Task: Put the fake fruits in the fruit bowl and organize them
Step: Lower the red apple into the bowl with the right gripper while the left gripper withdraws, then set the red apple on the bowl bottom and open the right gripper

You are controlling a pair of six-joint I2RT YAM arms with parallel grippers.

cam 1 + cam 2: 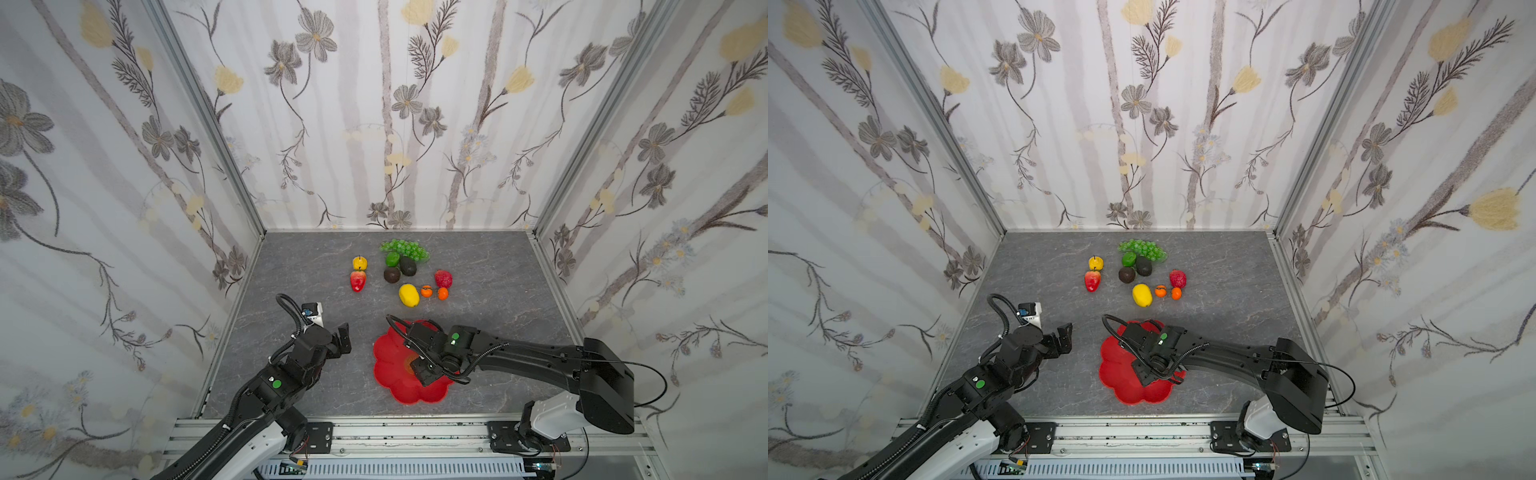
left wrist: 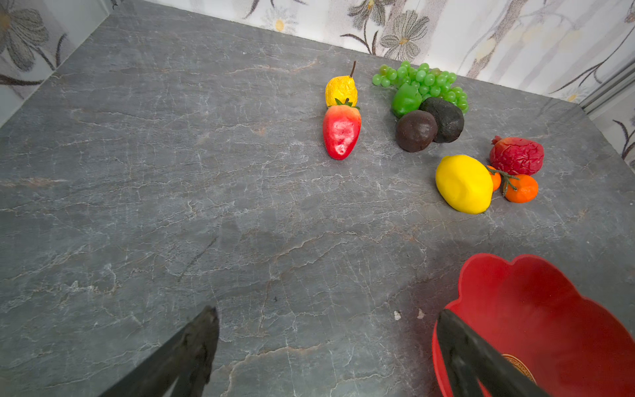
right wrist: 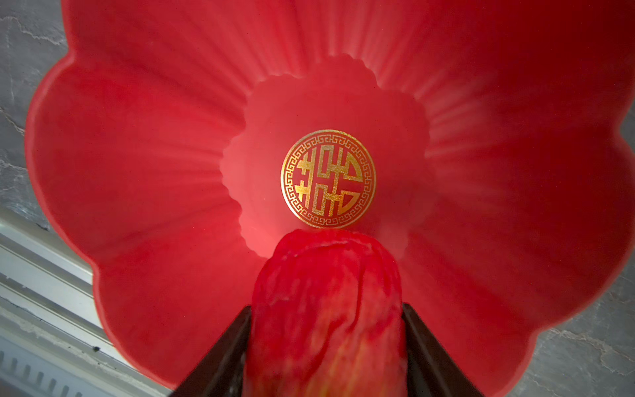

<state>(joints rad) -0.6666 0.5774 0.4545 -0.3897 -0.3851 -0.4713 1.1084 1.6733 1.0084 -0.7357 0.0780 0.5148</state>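
Right wrist view has the right jaws pinching a red fruit, its skin wrinkled and streaked with yellow, one dark finger pressed to each side. The fruit hangs over the middle of the fruit bowl, its tip just short of the gold emblem on the bowl's floor; whether it touches the floor cannot be told. In both top views the bowl sits on the near part of the grey bench, with the right arm reaching across it from the right. The left jaws are spread wide over bare bench just left of the bowl, holding nothing. The other fruits lie farther back on the bench, well apart from the bowl: a green grape bunch at the rear, a lime and two dark avocados crowded against it, and a yellow pear touching a strawberry off to the left. Nearer the bowl lie a lemon, two small oranges and a crinkled dark-red fruit.
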